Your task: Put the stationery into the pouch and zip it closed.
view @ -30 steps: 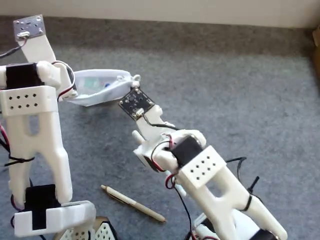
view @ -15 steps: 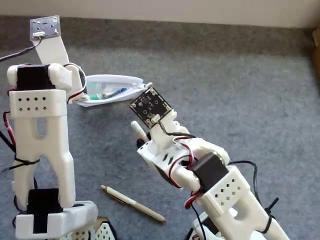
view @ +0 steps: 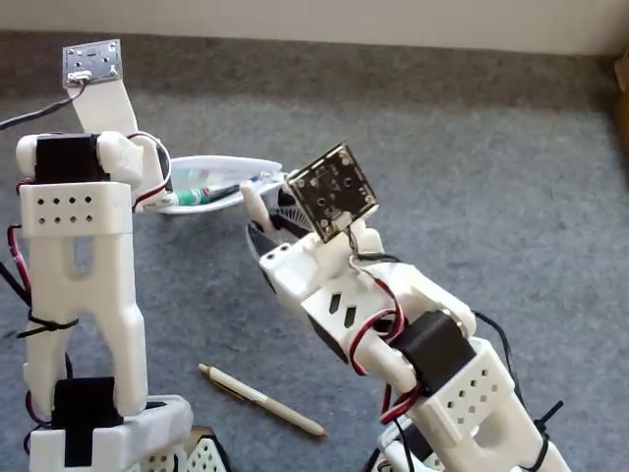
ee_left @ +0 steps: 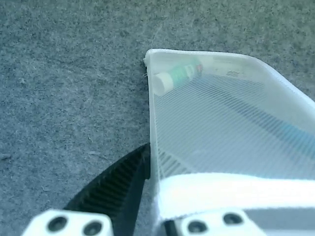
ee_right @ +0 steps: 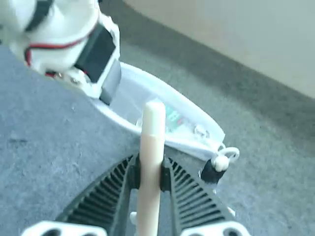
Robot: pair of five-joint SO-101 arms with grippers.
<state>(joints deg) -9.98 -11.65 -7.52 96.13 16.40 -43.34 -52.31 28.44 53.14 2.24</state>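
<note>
A clear mesh pouch [view: 221,175] is held off the grey carpet, and my left gripper [view: 162,194] is shut on one end of it. Inside lie a green-capped tube [ee_left: 174,77] and a blue item. In the left wrist view the pouch [ee_left: 221,132] is pinched between my own fingers [ee_left: 120,182]. My right gripper [ee_right: 147,169] is shut on a cream-coloured pen [ee_right: 150,142], which points at the pouch's long side [ee_right: 162,115] near the zip pull [ee_right: 221,161]. From above, that pen [view: 253,204] stands just short of the pouch. A second pen [view: 260,398] lies on the carpet.
Grey carpet [view: 491,167] stretches open to the right. A pale wall base [view: 344,20] runs along the far edge. The two arms stand close together around the pouch, and the loose pen lies between their bases.
The right arm has swung up and tilted, bringing the cream pen from lower down to just beside the pouch. The left arm shifted the pouch slightly, keeping it level, then held still.
</note>
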